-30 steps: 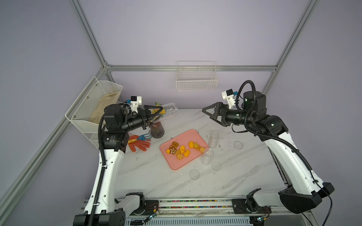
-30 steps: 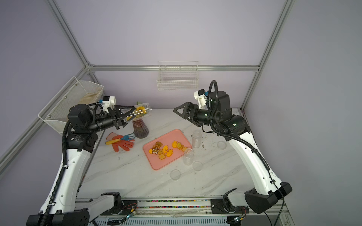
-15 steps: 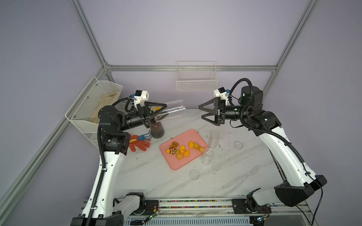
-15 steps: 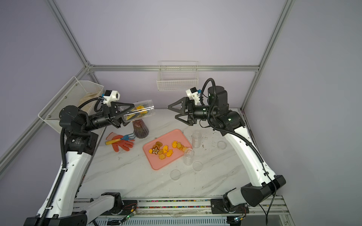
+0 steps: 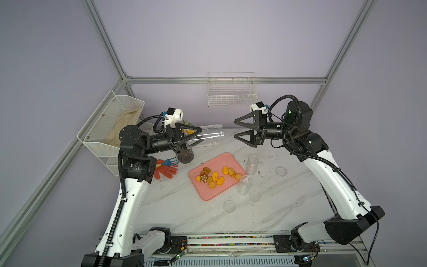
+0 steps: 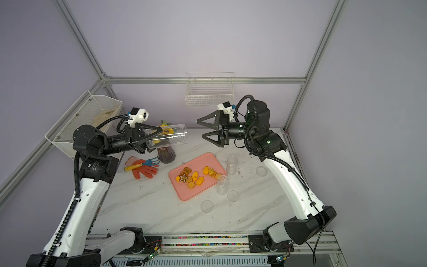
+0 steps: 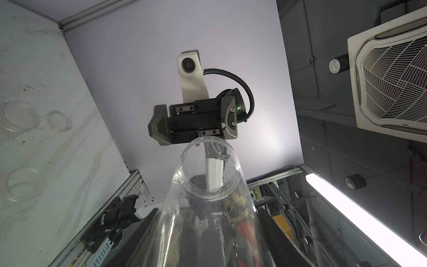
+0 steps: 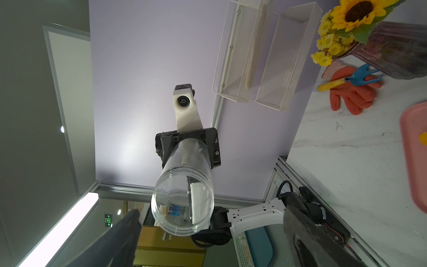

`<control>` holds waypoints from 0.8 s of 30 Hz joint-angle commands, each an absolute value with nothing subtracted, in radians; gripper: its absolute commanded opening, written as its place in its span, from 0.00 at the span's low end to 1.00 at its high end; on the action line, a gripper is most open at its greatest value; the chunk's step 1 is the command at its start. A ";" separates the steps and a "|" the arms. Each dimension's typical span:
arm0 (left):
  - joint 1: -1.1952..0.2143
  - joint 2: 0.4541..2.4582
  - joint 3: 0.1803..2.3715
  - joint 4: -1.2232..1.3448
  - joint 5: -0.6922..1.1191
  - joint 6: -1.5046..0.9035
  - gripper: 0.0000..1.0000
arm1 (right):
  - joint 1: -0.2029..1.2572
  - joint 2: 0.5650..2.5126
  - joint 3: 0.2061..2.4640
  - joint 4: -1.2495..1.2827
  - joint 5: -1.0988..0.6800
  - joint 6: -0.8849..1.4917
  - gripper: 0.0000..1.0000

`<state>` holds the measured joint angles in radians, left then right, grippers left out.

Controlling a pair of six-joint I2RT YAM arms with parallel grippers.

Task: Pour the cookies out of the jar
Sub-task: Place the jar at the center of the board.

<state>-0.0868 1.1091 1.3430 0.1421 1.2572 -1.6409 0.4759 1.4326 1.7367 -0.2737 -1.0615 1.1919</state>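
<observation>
Now you are holding the clear jar (image 5: 211, 136) roughly level in the air at centre left of a top view. The left gripper (image 5: 199, 136) is pinching it near its closed end, and its open mouth is pointing at the right gripper (image 5: 235, 128). That gripper is hanging spread wide just beside the mouth, touching nothing.

The cookies (image 5: 215, 176) are lying on the pink tray (image 5: 208, 196) in the middle of the frame, below and right of the jar. In the right wrist view the jar (image 8: 182, 203) is looking empty. The yellow showing through its wall from above is, I judge, the sunflower bouquet (image 8: 346, 25) behind it, not biscuits. So the pouring is looking done, and you are likely handing the jar over or putting it away.

If you are handing over, be keeping the left pinch firm while you are bringing the right jaws squarely over the mouth end, one on each side of the wall. Be closing them fully before you are loosening the left. Smooth clear plastic is likely to slip or twist in a half grip.

If you are setting it down, be aiming for bare marble table (image 5: 184, 208). Be keeping away from the two upright jars (image 5: 252, 164) and the three loose lids (image 5: 254, 196) at the tray's right, and from the tray's rim.
</observation>
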 commanded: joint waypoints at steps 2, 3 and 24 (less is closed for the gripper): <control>-0.102 1.102 1.305 0.179 1.281 -1.654 0.51 | 0.475 1.414 1.762 -0.245 -1.090 1.235 0.97; -0.103 1.101 1.305 0.179 1.281 -1.654 0.51 | 0.478 1.416 1.762 -0.240 -1.090 1.242 0.97; -0.140 1.123 1.316 0.167 1.259 -1.635 0.51 | 0.635 1.490 1.859 -0.283 -1.050 1.212 0.98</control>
<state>-0.1318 1.1267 1.3430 0.1413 1.2568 -1.6398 0.6167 1.4872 1.8267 -0.2810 -1.0580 1.2190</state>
